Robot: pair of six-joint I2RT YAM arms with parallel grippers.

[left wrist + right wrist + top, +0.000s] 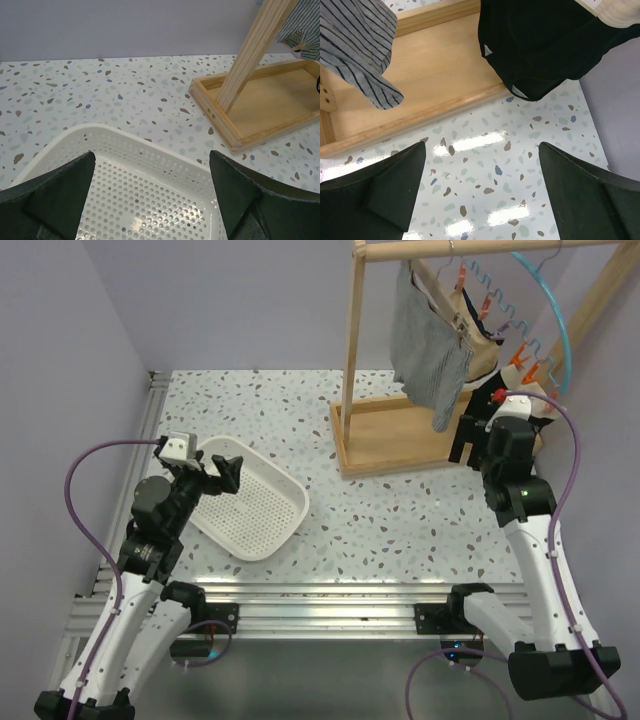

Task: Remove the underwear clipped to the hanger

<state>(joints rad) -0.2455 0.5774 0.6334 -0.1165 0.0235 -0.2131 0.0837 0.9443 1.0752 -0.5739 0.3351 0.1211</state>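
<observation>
At the lower left of the top view the left gripper [225, 468] hovers over the far-left end of a white perforated basket [298, 502], which lies tilted on the speckled worktop [270, 410]. Its jaws are spread wide and hold nothing; in the left wrist view the two dark fingers frame the basket's bare floor.

Right of centre stands a wooden rack [352, 350], its upright post rising from a shallow wooden base tray [385, 445]. From the rail at the upper right of the frame hangs a light blue hanger [562, 330] with orange clips [520, 360].

The underwear is all on that hanger. The grey striped pair [428, 350] hangs furthest left, its lower corner dangling above the base tray. Just right of it, partly hidden, is the beige pair [468, 332]. The black pair [540, 45] hangs lowest and furthest right, with its pale waistband in the upper right corner of the right wrist view.

The right gripper [482, 150] sits at the right of the frame, just beside the black pair and below it. Its jaws are spread apart and empty, over the worktop by the tray's edge.
</observation>
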